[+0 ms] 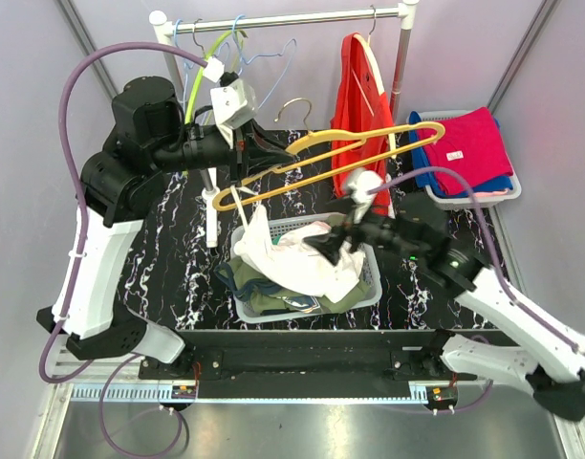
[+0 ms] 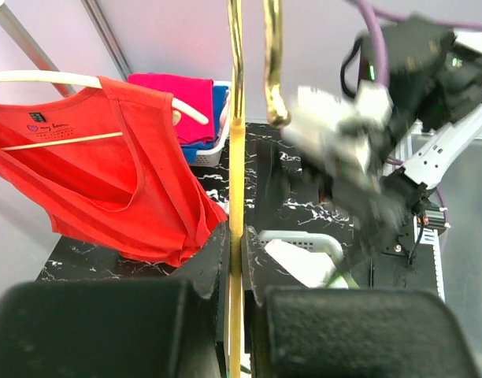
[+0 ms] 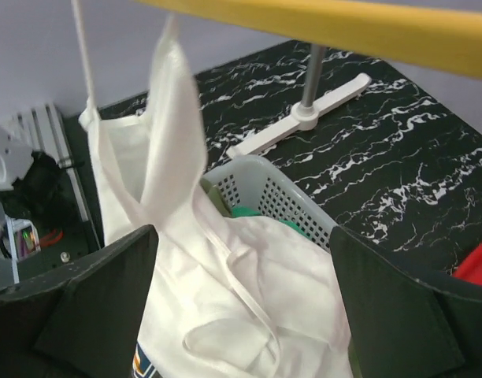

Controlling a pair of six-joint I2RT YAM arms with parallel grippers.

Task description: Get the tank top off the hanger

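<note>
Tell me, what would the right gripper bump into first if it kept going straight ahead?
The white tank top: it hangs from the yellow hanger directly ahead of the open right gripper, seemingly very close. The laundry basket lies behind it.

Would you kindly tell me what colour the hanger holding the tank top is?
Yellow; the hanger shows best in the top external view.

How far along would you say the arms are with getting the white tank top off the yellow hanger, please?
Done: most of the white tank top is off and slumped into the grey basket. In hand: the left gripper is clamped on the yellow hanger, and the right gripper is open over the fabric. Left: one strap hangs over the hanger's end and has to be slipped off.
</note>
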